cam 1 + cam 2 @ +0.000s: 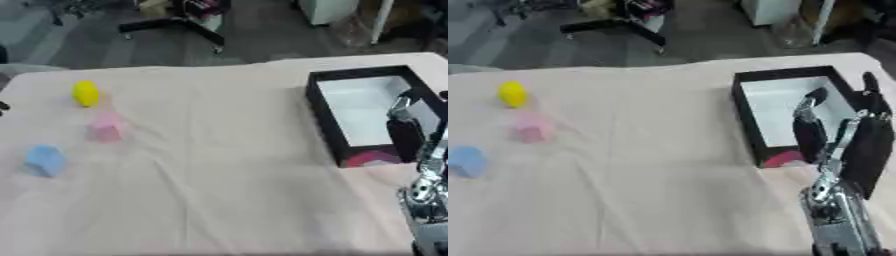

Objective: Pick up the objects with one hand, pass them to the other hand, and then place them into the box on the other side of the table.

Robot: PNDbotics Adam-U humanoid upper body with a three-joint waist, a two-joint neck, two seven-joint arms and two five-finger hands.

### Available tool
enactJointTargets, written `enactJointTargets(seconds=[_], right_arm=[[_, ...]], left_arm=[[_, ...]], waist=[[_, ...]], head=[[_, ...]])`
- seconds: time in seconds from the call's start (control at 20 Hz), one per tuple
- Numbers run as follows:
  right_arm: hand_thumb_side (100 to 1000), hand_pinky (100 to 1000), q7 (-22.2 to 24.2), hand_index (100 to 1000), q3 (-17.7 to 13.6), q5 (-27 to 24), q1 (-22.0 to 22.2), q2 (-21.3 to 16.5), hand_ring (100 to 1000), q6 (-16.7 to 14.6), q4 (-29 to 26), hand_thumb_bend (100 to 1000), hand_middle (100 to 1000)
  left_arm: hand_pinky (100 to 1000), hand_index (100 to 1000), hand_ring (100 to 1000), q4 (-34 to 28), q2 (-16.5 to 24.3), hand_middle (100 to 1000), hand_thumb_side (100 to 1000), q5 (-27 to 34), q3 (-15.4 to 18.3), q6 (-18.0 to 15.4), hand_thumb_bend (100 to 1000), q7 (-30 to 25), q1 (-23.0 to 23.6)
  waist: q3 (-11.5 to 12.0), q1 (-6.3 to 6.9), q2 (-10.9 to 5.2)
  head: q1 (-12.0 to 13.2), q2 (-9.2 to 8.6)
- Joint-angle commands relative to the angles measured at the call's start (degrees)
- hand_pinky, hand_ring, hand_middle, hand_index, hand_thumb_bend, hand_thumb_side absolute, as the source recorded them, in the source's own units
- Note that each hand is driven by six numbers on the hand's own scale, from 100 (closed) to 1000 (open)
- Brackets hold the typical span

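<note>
Three small objects lie on the cloth at the left: a yellow one (86,93) farthest back, a pink one (107,127) below it, and a blue one (45,160) nearest me. A black box (320,116) with a white inside stands at the right. My right hand (868,145) rises from the lower right and hangs over the box's near right part, open, fingers bent and holding nothing. A red-pink shape (783,159) shows at the box's near wall; I cannot tell whether it is inside. A fingertip of my left hand just shows at the left edge.
The table is covered with a wrinkled cream cloth (219,175). Beyond its far edge is grey floor with a black chair base (175,25) and other furniture. The table's right edge runs just past the box.
</note>
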Motion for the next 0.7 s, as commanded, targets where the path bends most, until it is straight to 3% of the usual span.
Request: enactJointTargets(seconds=[0.05, 0.2, 0.45, 0.7], right_arm=[[590, 344, -0.5, 934, 0.0, 0.0, -0.4, -0.8, 732, 0.4, -0.6, 100, 667], [591, 344, -0.6, 934, 0.1, -0.1, -0.3, -0.7, 731, 0.4, -0.6, 100, 666], [592, 344, -0.7, 934, 0.1, -0.3, -0.3, -0.6, 731, 0.4, -0.5, 100, 666], [594, 343, -0.8, 934, 0.0, -0.5, -0.3, -0.4, 731, 0.4, -0.5, 100, 665]], left_arm=[[881, 939, 776, 3.3, -0.2, 799, 256, -4.1, -1.3, -3.3, 730, -2.9, -2.9], [879, 939, 771, 5.8, -2.4, 796, 275, -8.1, -1.6, -2.8, 718, -1.0, -5.1], [875, 927, 760, 9.5, -5.5, 785, 289, -14.0, -1.5, -1.5, 729, 7.5, -6.8], [869, 893, 739, 12.6, -8.1, 753, 281, -18.2, -1.5, -2.5, 649, 13.5, -8.5]], waist=[[-0.1, 0.05, -0.63], [-0.1, -0.01, -0.63], [-0.1, -0.16, -0.61], [-0.2, -0.43, -0.45]], head=[[0.0, 0.3], [0.1, 0.3], [0.4, 0.3], [0.4, 0.3]])
